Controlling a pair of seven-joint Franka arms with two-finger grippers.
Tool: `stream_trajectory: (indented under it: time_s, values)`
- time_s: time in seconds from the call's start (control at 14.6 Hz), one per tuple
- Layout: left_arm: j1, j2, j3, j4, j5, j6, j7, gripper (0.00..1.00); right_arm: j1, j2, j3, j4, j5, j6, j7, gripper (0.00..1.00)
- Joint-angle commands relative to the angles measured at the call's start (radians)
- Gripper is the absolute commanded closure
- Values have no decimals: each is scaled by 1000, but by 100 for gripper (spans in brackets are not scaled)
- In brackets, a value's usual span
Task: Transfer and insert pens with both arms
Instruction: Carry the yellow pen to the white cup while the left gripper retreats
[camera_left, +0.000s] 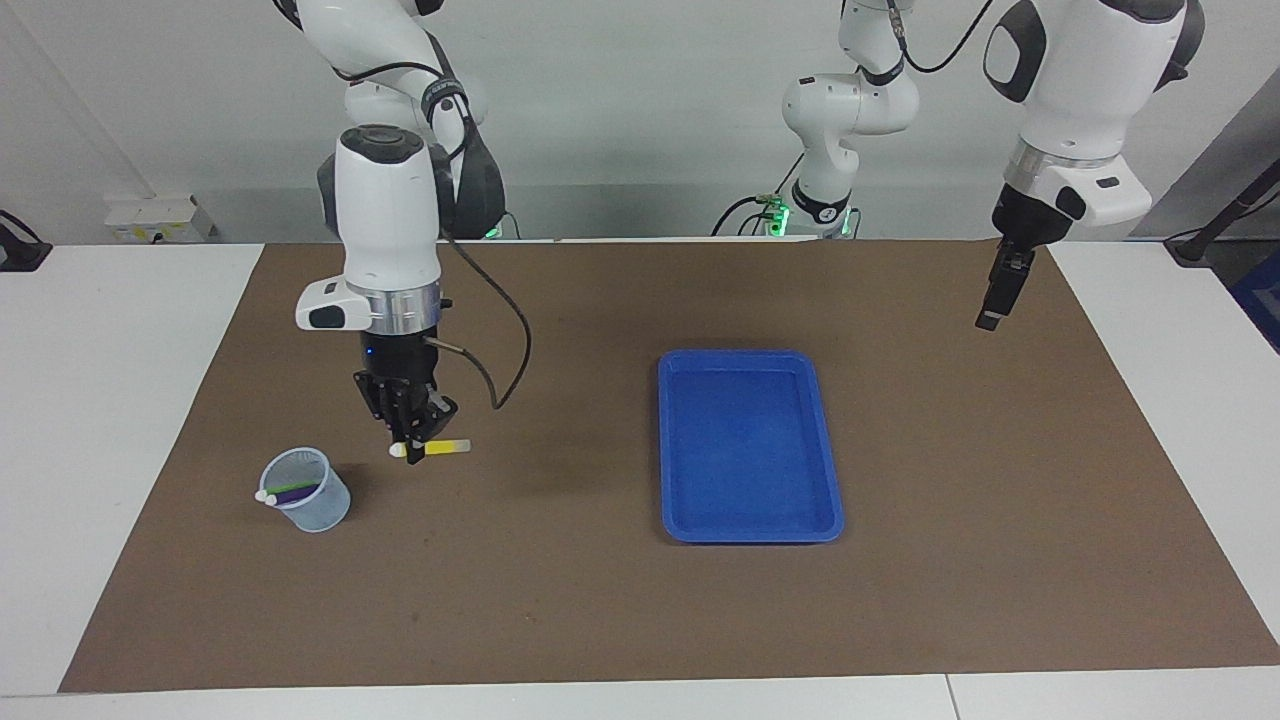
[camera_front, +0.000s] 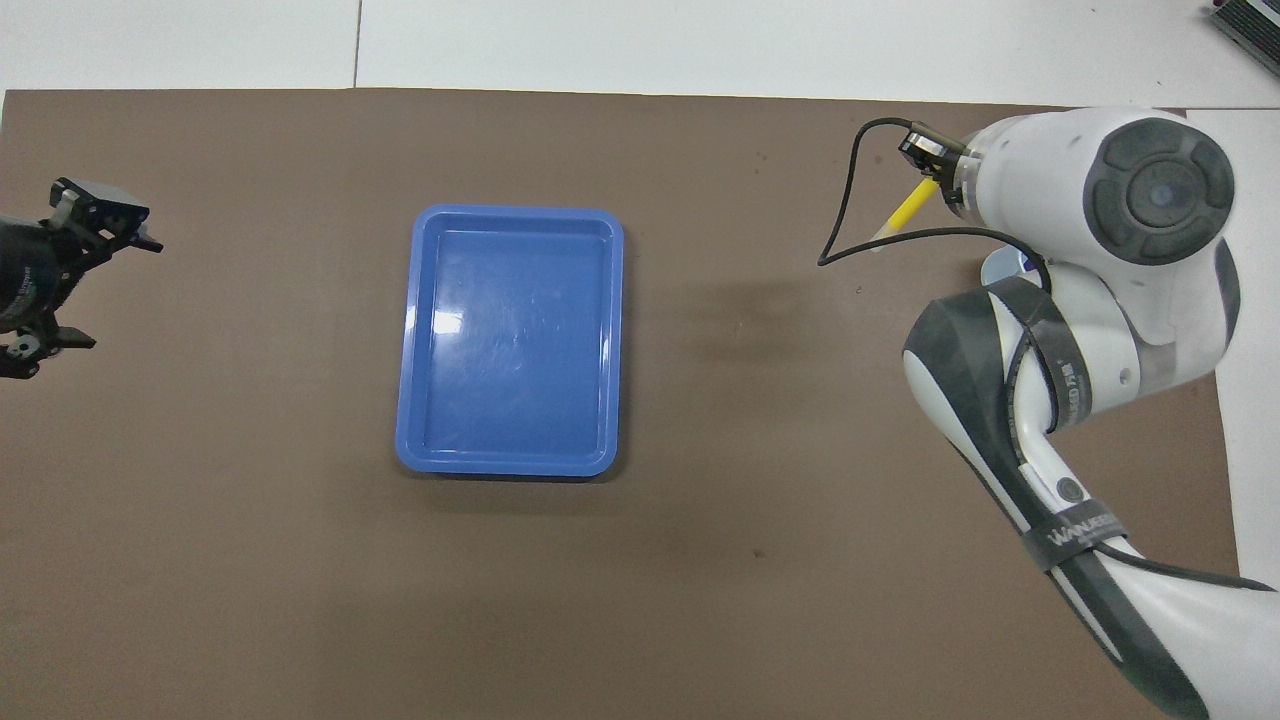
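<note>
Brown mat (camera_left: 600, 600) lies bare around the right gripper (camera_left: 412, 447), clamped on the level yellow pen (camera_left: 440, 447), two o'clock of the cup (camera_left: 306, 490); the left gripper (camera_left: 990, 318) hangs spread wide.

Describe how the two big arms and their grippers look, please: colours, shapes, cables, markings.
Both arms are glossy white with rounded dark grey joint caps and a silver ring at the wrist. The right gripper and left gripper are black. A loose black cable hangs by the right wrist. Small lettering marks the right arm in the overhead view.
</note>
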Motion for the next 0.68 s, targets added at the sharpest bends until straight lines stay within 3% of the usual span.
stream_trajectory:
  time_s: [0.0, 0.34, 0.62]
  values:
    - [53, -22, -8, -27, -22, 18, 175, 0, -71, -47, 13, -99, -57, 108, -103, 100]
    - [91, -5, -2, 16, -25, 14, 471, 0, -206, -44, 15, -156, -59, 277, -357, 100]
    - [93, 68, 1, 92, -51, -8, 511, 0, -281, -36, 15, -211, -59, 387, -462, 100]
